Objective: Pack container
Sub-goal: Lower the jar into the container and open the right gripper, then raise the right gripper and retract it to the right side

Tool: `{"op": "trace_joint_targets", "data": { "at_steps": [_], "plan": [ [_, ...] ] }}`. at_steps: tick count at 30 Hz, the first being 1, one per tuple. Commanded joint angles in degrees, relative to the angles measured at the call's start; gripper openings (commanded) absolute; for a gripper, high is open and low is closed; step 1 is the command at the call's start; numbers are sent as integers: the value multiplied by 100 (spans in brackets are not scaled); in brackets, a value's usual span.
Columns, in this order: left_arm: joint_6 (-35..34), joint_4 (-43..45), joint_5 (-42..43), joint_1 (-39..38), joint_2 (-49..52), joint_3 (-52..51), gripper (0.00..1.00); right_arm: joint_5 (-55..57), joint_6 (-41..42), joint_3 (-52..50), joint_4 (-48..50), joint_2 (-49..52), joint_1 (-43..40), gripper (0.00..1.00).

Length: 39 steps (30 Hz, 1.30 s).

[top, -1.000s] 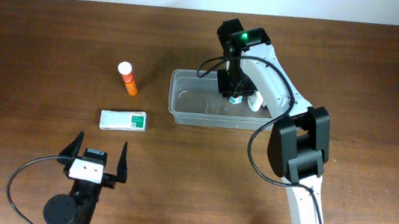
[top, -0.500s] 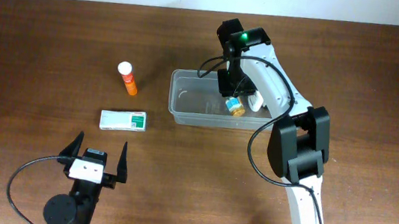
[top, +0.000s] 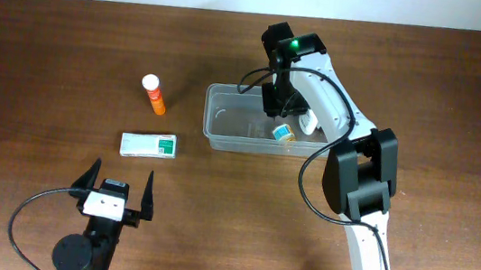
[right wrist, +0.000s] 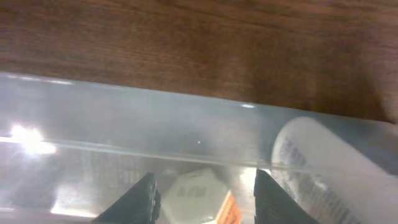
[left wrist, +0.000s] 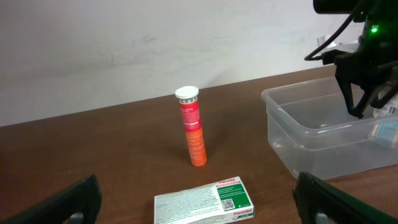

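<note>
The container [top: 242,122], a clear plastic tub, stands at mid-table. My right gripper [top: 279,103] hangs inside its middle, open. A small bottle [top: 283,132] with a white cap lies loose on the tub floor just below the fingers. In the right wrist view its cap [right wrist: 198,198] sits low between the two black fingers [right wrist: 146,200] with a gap on the right side. A white bottle [top: 307,121] lies beside it in the tub. My left gripper [top: 116,189] rests wide open near the front edge, empty.
An orange tube [top: 154,94] with a white cap stands left of the tub. A white and green medicine box [top: 149,146] lies flat in front of it, between the tube and my left gripper. The right arm [top: 346,165] reaches in from the front right.
The small bottle has left my right gripper and dropped to the tub floor. The right jaws have widened slightly. The left arm has not moved.
</note>
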Motion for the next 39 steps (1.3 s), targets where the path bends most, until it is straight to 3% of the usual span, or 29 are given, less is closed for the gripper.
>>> {"op": "trace_joint_targets", "data": {
  "at_steps": [1, 10, 18, 23, 24, 27, 32, 39],
  "plan": [
    [92, 9, -22, 33, -50, -44, 99, -457, -39, 17, 11, 20, -24, 43],
    [92, 9, -22, 33, -50, -44, 99, -1067, -192, 870, -409, -57, -7, 52],
    [92, 9, -24, 33, -50, -44, 99, -1062, -192, 2691, -1587, -385, -15, 54],
    [92, 9, -22, 33, -50, -44, 99, -520, -245, 3934, -2205, -723, -109, 64],
    [92, 9, -22, 33, -50, -44, 99, -455, -249, 3963, -2203, -885, -153, 71],
    [92, 9, -22, 33, -50, -44, 99, -437, -184, 3963, -2203, -1390, -356, 75],
    [92, 9, -22, 33, -50, -44, 99, -435, -168, 3873, -2203, -2175, -820, 99],
    [92, 9, -22, 33, -50, -44, 99, -212, -166, 3169, -2203, -3215, -1834, 98]
  ]
}}
